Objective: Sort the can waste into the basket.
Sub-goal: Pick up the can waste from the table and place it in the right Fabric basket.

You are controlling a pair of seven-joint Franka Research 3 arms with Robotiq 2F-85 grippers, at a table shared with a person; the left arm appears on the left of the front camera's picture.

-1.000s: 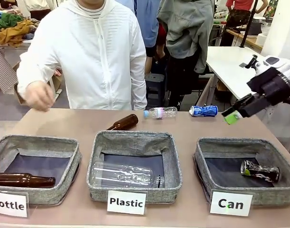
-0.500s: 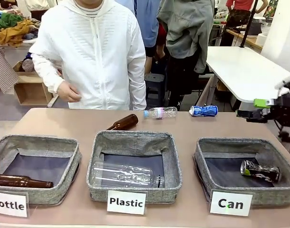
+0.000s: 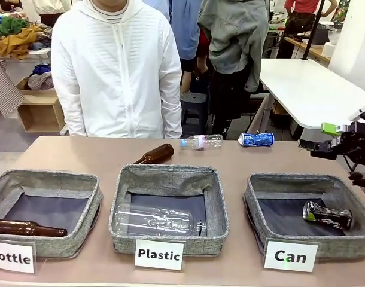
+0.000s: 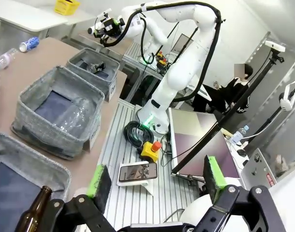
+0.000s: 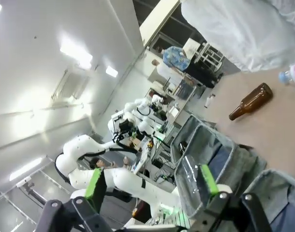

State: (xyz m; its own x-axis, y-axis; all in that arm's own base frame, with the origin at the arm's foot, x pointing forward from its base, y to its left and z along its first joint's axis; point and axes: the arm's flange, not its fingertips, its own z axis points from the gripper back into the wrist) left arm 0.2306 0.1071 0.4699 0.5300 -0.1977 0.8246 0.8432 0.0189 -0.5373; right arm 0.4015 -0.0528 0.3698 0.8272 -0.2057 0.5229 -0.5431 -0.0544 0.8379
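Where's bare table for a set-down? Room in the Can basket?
Bare tan tabletop left of the brown glass bottle. Grey fabric Can basket: dark floor free left of the black dented can. Crowded: far middle, that bottle, a small clear plastic bottle and a blue dented can.

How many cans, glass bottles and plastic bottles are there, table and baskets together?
Drink cans: 2, the blue can and the black can.
Brown glass bottles: 2, one loose, one in the Bottle basket.
Clear plastic bottles: 2, one loose, one in the Plastic basket.
Total: 6.
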